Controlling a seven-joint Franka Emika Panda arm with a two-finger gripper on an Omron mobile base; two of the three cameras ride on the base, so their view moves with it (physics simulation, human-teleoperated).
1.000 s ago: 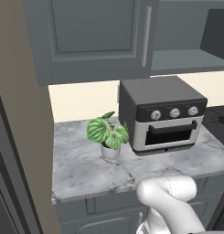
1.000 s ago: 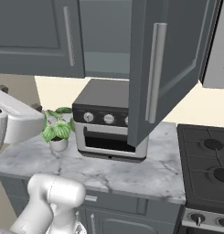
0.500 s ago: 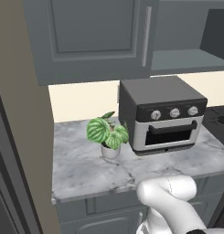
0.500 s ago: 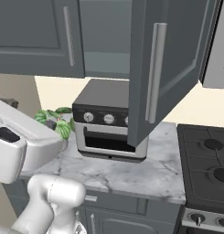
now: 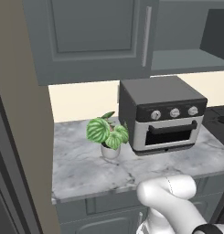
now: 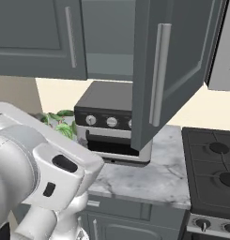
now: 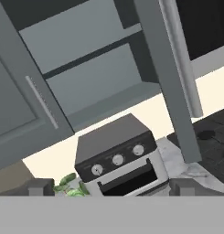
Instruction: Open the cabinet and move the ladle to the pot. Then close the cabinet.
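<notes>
The dark grey wall cabinet (image 6: 109,42) has its right door (image 6: 182,70) swung open, silver bar handle (image 6: 158,75) facing me. Its left door (image 5: 86,36) is shut. In the hand view the open door's edge (image 7: 166,82) stands at the right, and two bare shelves (image 7: 95,59) show inside. My gripper (image 7: 113,187) is open and holds nothing. Its fingertips (image 7: 40,186) are wide apart, below and in front of the cabinet opening. My white arm (image 6: 46,173) looms at the lower left of the right base view. The ladle and the pot are out of view.
A dark toaster oven (image 5: 163,114) and a potted plant (image 5: 106,135) stand on the marble counter (image 5: 86,169) under the cabinet. A black stove (image 6: 215,164) lies to the right. A tall brown panel (image 5: 17,114) closes off the left side.
My arm has swung down and in from the left of the right base view and now looms large there. The cabinet and the counter things have not moved.
</notes>
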